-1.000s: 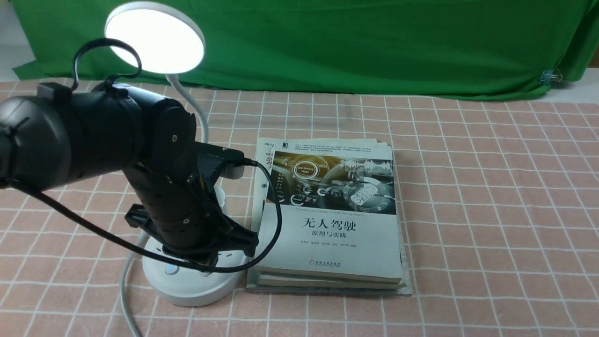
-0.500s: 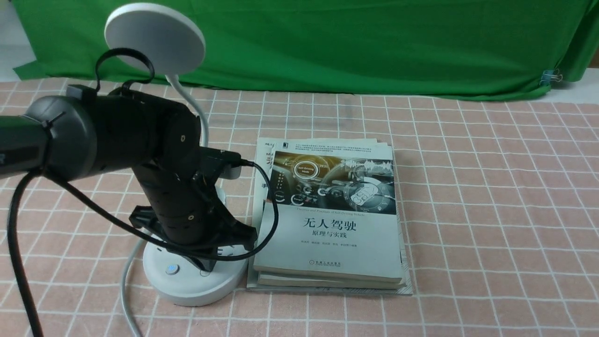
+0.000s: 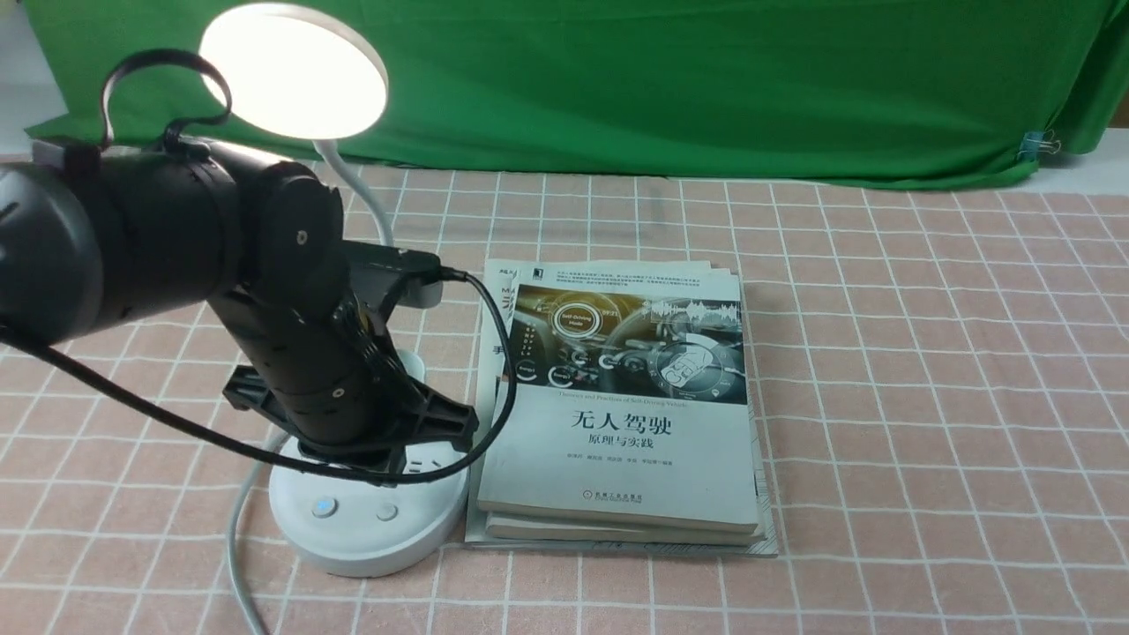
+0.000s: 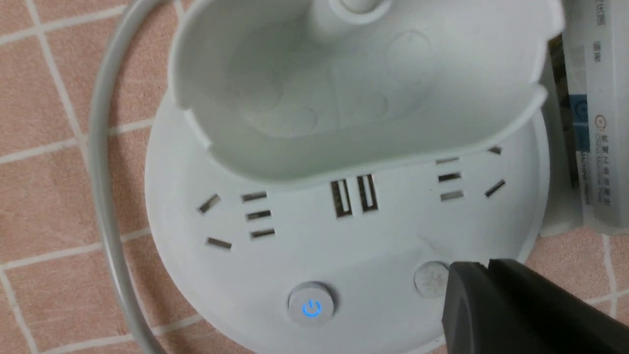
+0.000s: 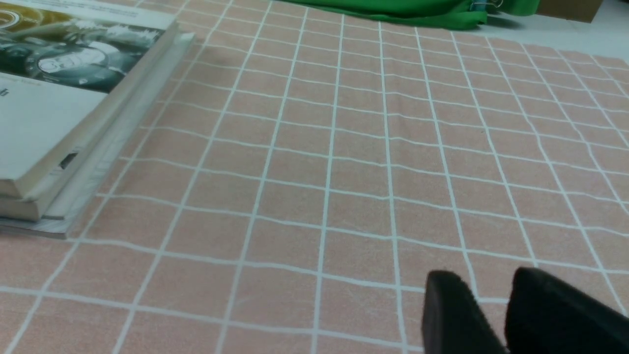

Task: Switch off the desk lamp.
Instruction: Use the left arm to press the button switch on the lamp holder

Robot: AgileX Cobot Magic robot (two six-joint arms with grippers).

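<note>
Compared with half a second earlier, the left arm [image 3: 291, 326] is higher and drawn back a little, baring the plain button [image 3: 386, 511] on the base [image 3: 370, 556], and the lamp head [image 3: 300, 75], dark then, is glowing. Judged by that light, the task is unfinished: the desk lamp [image 3: 357, 190] is on, and what remains is a press that leaves it dark. It stands toward the near left corner of the visible counter [image 3: 926, 397], just beside the left edge of the book stack [image 3: 617, 459]. Both the plain button and the power button [image 4: 311, 306], with its blue symbol, are in plain sight. Bent over the base, the left arm angles downward, the left pincer [image 4: 484, 265] poised near the plain button with its fingertips together and nothing between them; whether they touch the lamp is hard to tell. A further press probably calls for a short, straight descent onto the button, then a clean lift, since a double contact could toggle the light back on. The right pincer [image 5: 484, 273] hangs above the counter, its fingers slightly apart and holding nothing.
</note>
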